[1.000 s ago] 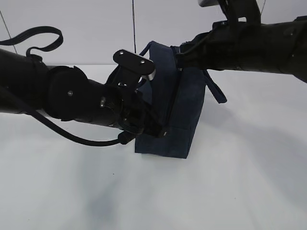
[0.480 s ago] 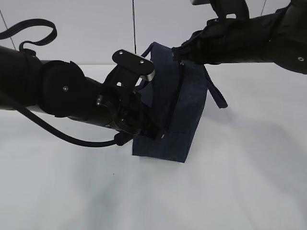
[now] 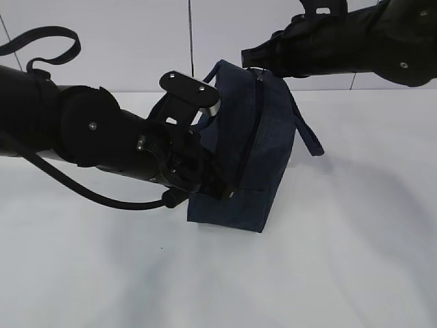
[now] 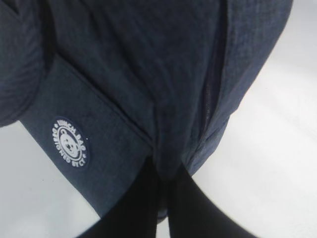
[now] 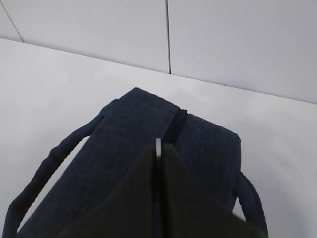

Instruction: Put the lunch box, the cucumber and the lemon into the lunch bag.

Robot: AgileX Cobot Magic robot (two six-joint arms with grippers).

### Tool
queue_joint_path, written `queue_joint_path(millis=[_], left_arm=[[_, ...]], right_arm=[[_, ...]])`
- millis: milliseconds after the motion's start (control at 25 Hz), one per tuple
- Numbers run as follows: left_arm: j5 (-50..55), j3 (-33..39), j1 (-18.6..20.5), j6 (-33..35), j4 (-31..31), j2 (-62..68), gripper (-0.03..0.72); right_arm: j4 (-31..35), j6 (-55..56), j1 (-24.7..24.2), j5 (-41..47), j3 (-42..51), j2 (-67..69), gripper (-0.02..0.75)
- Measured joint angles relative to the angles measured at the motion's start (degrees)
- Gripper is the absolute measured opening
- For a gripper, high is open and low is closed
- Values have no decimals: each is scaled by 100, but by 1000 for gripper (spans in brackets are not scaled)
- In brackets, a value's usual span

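White table (image 3: pixel 355 260) bears lunch bag (image 3: pixel 263 137), contents hidden.

surface (image 3: pixel 341 273): plain white, matte
on it: lunch bag (image 3: pixel 256 147), navy, upright, low corner by the left pincer (image 3: pixel 225 190)

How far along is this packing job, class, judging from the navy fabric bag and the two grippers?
Done, it seems: no lunch box, cucumber or lemon lies on the white table; whether they are inside cannot be seen. In hand: the left gripper is shut on the lower fabric of the boxy navy fabric lunch bag, and the right gripper pinches a metal zipper pull at the top. Left: finishing the zip and letting go.
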Motion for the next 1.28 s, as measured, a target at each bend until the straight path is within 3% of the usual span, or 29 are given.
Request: queue_joint_path(millis=[1280], left_arm=[[11,0,0,0,-56,0,-2]], right_arm=[[30,701,-58,762,-2255,1788,7]])
